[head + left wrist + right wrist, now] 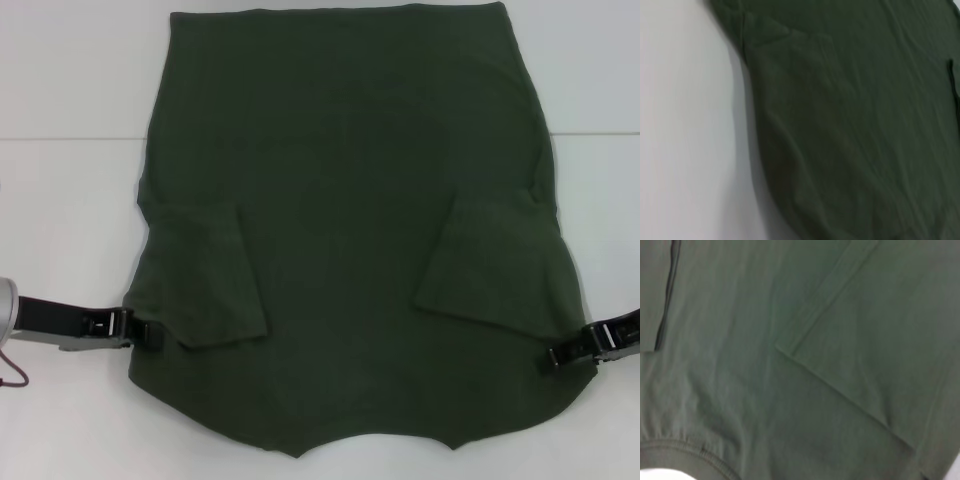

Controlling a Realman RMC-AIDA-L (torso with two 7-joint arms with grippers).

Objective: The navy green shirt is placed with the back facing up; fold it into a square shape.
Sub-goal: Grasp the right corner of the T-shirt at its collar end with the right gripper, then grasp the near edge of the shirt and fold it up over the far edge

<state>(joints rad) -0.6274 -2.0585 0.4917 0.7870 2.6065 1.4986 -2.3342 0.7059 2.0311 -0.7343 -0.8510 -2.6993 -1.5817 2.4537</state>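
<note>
The navy green shirt (340, 230) lies flat on the white table (60, 220), plain side up, with the neckline toward me and the hem at the far edge. Both short sleeves are folded inward onto the body, the left one (205, 275) and the right one (495, 265). My left gripper (150, 334) is low at the shirt's left shoulder edge. My right gripper (552, 360) is low at the right shoulder edge. The left wrist view shows the shirt's curved edge (865, 125) on the table. The right wrist view shows the cloth (740, 340), a folded sleeve and the collar seam (690, 452).
White table surface runs along both sides of the shirt and behind it. A red cable (12, 378) hangs by my left arm at the left edge of the head view.
</note>
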